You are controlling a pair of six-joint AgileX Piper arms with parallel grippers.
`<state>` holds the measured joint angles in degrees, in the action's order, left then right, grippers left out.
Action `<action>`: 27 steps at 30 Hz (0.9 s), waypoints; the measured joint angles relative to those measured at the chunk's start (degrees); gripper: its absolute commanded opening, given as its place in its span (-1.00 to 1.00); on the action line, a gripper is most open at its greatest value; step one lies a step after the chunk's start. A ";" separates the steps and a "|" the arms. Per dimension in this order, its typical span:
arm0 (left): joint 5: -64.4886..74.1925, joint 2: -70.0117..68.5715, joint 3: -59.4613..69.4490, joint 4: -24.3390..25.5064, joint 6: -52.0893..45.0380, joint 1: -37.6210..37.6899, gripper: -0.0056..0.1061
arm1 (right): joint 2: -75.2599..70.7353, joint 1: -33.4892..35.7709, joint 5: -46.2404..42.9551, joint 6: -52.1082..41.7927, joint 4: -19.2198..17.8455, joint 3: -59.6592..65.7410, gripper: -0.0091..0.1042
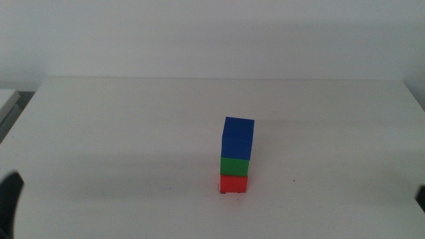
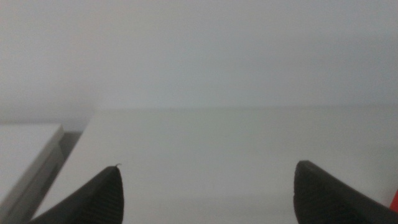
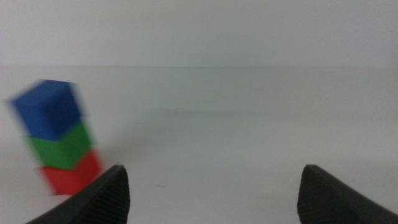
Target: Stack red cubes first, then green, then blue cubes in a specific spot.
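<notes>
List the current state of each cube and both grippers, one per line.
red cube: on the table, bottom of the stack
green cube: resting on red
blue cube: on top, untouched
left gripper: jaws open, empty, clear of the stack
right gripper: jaws open, empty, beside the stack

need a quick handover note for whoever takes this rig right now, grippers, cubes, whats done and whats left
Left gripper: open, holding nothing, moving at the near left edge of the table.
Right gripper: open, holding nothing, back at the near right side, off the stack.
Cubes: red cube on the table, green cube on it, blue cube on top. The stack stands upright near the middle of the table, with small dark marks on the white surface close by.
Done: all three are stacked in the order red, green, blue.
Left: no stacking remains, as far as these views show.
</notes>
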<state>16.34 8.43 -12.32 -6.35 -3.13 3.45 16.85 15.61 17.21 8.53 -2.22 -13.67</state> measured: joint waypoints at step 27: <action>-7.34 -8.23 12.35 1.62 -0.11 0.00 0.78 | -16.60 -18.28 -3.21 0.00 0.02 13.51 0.80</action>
<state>9.01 0.20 0.03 -4.74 -3.24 3.45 0.25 -2.67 14.00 8.53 -2.21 -0.16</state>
